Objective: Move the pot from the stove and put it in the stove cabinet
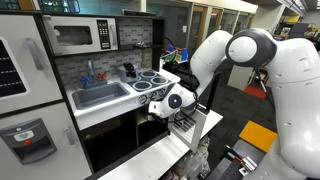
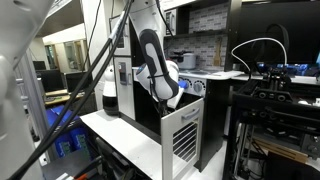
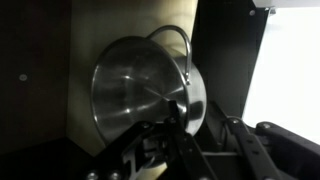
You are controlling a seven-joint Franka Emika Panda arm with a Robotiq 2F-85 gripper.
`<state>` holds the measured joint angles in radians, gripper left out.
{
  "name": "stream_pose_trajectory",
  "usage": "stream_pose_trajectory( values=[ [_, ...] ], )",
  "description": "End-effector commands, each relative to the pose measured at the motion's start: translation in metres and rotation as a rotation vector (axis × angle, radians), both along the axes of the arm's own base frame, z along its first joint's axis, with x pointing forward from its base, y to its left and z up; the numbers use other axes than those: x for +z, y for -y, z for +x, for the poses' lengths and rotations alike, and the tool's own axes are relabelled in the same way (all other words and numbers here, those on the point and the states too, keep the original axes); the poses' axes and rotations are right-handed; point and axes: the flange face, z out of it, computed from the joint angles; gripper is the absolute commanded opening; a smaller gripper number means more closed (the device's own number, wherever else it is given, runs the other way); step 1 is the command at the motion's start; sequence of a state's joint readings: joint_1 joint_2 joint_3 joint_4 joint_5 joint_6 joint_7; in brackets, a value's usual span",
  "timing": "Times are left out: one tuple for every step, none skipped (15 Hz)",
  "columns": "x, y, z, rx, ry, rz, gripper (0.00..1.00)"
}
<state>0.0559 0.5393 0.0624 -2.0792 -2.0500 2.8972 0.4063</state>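
Tool (image 3: 200,125) beside pot (image 3: 140,85), visible wrist view only.

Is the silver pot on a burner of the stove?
No: in an exterior view the stove has bare burners; the wrist view shows the pot inside the dark stove cabinet.

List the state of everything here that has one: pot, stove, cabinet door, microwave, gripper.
Pot: off the stove, inside the dark cabinet, mouth toward the wrist camera.
Stove: another pot at the back left.
Cabinet door: open.
Microwave: door shut.
Gripper: inside the cabinet at the pot's rim; partly open.
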Motion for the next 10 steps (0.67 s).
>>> stream_pose_trajectory(
  values=[
    [-0.001,0.000,0.011,-0.008,0.026,0.003,0.65],
    [0.000,-0.001,0.012,-0.008,0.030,0.005,0.73],
    [0.001,-0.001,0.013,-0.009,0.032,0.007,0.79],
    [0.001,-0.002,0.013,-0.010,0.035,0.008,0.86],
    [0.002,-0.002,0.013,-0.010,0.038,0.010,0.92],
    [0.003,-0.003,0.012,-0.010,0.036,0.012,0.98],
    [0.007,-0.003,0.011,-0.011,0.032,0.014,1.00],
    [0.015,-0.003,0.011,-0.015,0.037,0.022,1.00],
    [0.023,-0.003,0.013,-0.020,0.046,0.030,1.00],
    [0.029,-0.003,0.014,-0.024,0.055,0.037,1.00]
  ],
)
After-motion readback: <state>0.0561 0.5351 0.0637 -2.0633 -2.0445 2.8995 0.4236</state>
